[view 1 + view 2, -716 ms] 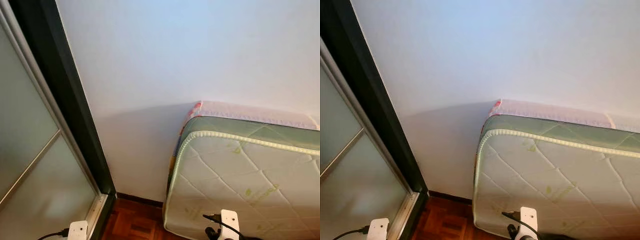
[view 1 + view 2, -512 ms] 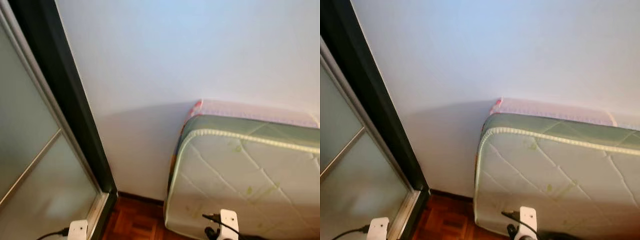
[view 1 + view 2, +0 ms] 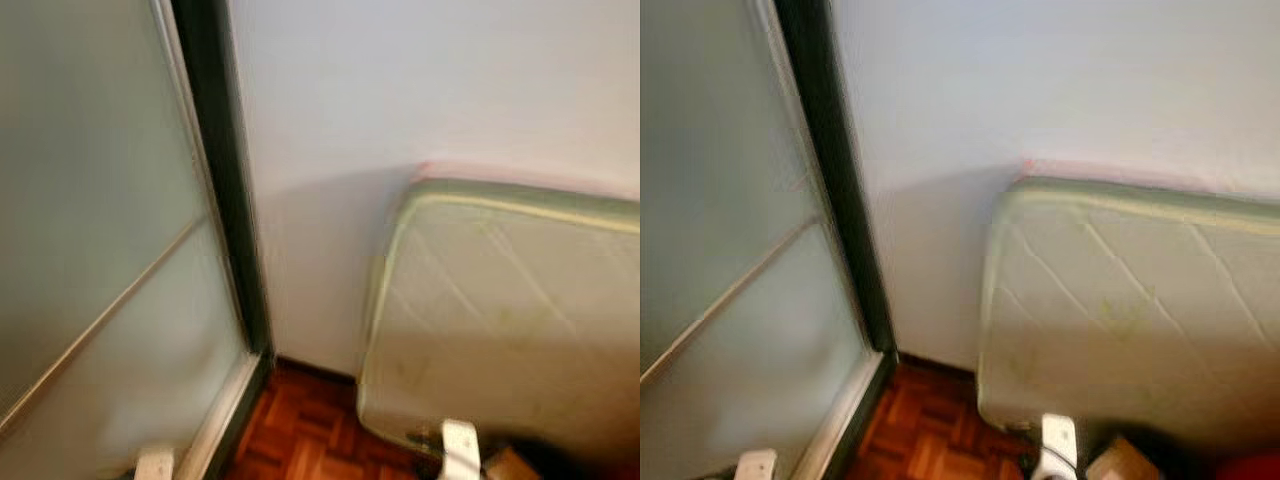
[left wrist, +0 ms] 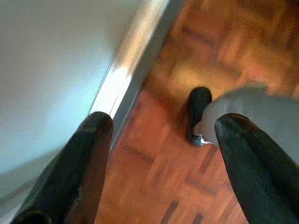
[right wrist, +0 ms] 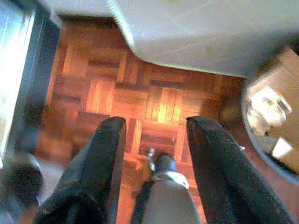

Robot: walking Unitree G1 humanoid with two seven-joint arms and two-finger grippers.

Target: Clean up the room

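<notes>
The left claw (image 4: 159, 135) is hanging low with its two black fingers spread wide and nothing between them, pointing down at the parquet floor (image 4: 187, 186) beside the pale track of the sliding door (image 3: 100, 250). The right claw (image 5: 154, 135) is likewise hanging open and empty over the same wood floor, with the rounded corner of the mattress (image 5: 196, 32) just beyond its fingertips.

Outward from there, the mattress (image 3: 510, 320) is standing on edge and leaning against the white wall (image 3: 400, 90) — quilted, with a green border, its bottom corner resting on the floor. It is likely bulky and heavy yet floppy, soft on the face and firmer along the piped edge, so that corner edge looks like the only sensible place for a two-fingered hold; the flat face would probably just dent and slip.

On the robot's right a round bin (image 5: 268, 126) is sitting on the floor near the mattress, holding what seem to be crumpled scraps — the view is blurred, so I cannot say what they are. Such litter would be light and crushable, best pinched from above.
</notes>
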